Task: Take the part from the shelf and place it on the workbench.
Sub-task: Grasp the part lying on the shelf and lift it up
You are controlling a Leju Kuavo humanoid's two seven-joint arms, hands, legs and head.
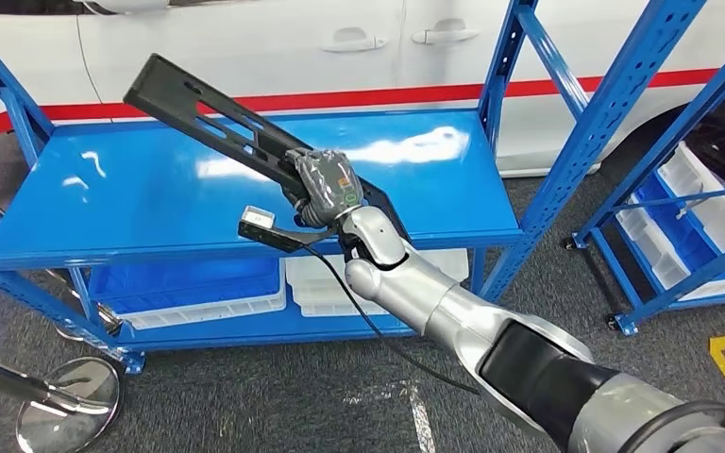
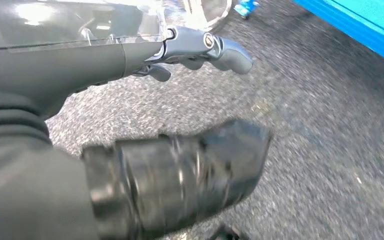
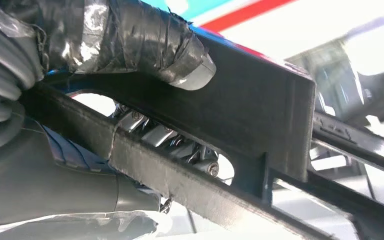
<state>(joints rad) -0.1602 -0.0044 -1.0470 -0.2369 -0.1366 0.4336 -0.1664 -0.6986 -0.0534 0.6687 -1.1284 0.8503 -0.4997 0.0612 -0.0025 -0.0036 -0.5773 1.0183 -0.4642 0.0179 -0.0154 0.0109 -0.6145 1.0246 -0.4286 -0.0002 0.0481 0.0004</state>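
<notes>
- One right hand (image 1: pixel 326 187) grips the long black part (image 1: pixel 210 115) near its lower end, fingers wrapped round it, above the blue shelf (image 1: pixel 151 203).
- Part slants up and away from that hand, clear of the shelf top.
- Left hand (image 2: pixel 200 47) hangs over grey floor (image 2: pixel 310 125), fingers loosely extended, holding nothing.

Right hand (image 1: pixel 326 186): grips long black slotted part (image 1: pixel 210 117), tilted, raised over the shelf.
Blue shelf (image 1: pixel 132 203): glossy top; white bins (image 1: pixel 210 307) on lower level.
Behind: white car (image 1: pixel 274 47), red stripe.
</notes>
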